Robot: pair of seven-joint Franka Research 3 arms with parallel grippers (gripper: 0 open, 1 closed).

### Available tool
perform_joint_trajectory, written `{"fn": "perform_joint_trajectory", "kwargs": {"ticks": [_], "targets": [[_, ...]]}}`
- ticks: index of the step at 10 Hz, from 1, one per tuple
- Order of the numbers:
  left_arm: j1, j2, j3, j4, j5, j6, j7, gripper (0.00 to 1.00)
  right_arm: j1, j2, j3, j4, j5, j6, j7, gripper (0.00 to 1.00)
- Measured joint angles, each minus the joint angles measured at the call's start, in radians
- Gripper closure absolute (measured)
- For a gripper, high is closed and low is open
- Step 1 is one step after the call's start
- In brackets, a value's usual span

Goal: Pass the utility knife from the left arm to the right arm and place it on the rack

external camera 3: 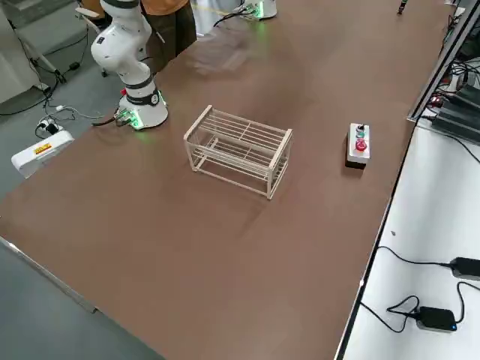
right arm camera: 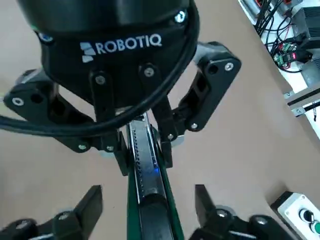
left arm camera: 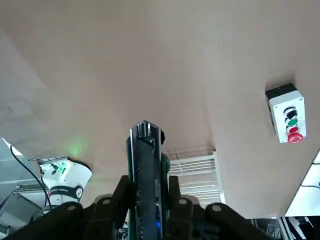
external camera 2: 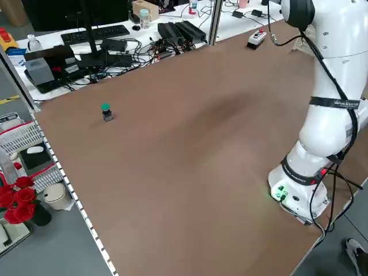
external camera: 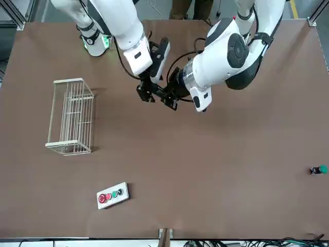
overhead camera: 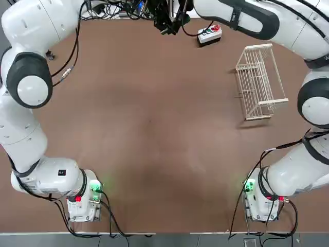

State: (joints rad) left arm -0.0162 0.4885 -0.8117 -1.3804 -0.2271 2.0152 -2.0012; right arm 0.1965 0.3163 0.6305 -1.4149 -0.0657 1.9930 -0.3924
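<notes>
One brown table (overhead camera: 154, 134) spreads under two white robot arms, the left arm (overhead camera: 31, 92) and the right arm (overhead camera: 313, 103). One white wire rack (external camera: 68, 81) stands on the robot's right side of the table, well apart from the grippers.

Two black grippers meet above the table near its far edge. The left gripper (right arm camera: 144, 162) has its two fingers clamped on the utility knife. The right gripper (right arm camera: 149, 212) has its two fingers spread, one on each side of that knife, with a gap at both.

One control box (left arm camera: 287, 117) lies beyond the rack, carrying four buttons: two red, one green, one black. The single utility knife (right arm camera: 155, 200), dark with green edges, is up in the left gripper, reaching between the right one's fingers. Smallest is one green-topped object (external camera: 318, 170), alone on the robot's left side of the table.
</notes>
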Motion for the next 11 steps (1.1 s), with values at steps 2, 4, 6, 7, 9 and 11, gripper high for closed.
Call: {"fn": "perform_joint_trajectory", "kwargs": {"ticks": [2, 4, 6, 7, 9, 11], "targets": [[0.000, 0.000, 0.000, 0.001, 0.000, 0.000, 0.000, 0.65, 0.004, 0.000, 0.000, 0.000, -0.001, 0.000, 0.002, 0.30], [0.000, 0.000, -0.001, 0.002, 0.000, -0.006, 0.000, 0.65, 0.004, 0.001, -0.002, 0.002, -0.010, 0.001, 0.003, 0.50], [0.001, 0.000, -0.001, 0.002, 0.000, -0.007, 0.008, 0.65, 0.004, 0.002, -0.001, 0.004, -0.010, 0.000, 0.003, 0.60], [0.001, 0.000, -0.001, 0.002, 0.000, -0.007, 0.008, 0.65, 0.004, 0.002, -0.001, 0.004, -0.010, 0.000, 0.003, 0.60], [0.002, 0.000, -0.002, 0.002, 0.000, -0.007, 0.013, 0.65, 0.005, 0.003, -0.001, 0.005, -0.010, 0.002, 0.014, 0.60], [0.005, 0.000, -0.002, 0.002, -0.001, -0.007, 0.019, 0.65, 0.005, 0.004, -0.001, 0.005, -0.010, 0.005, 0.025, 0.60]]}}
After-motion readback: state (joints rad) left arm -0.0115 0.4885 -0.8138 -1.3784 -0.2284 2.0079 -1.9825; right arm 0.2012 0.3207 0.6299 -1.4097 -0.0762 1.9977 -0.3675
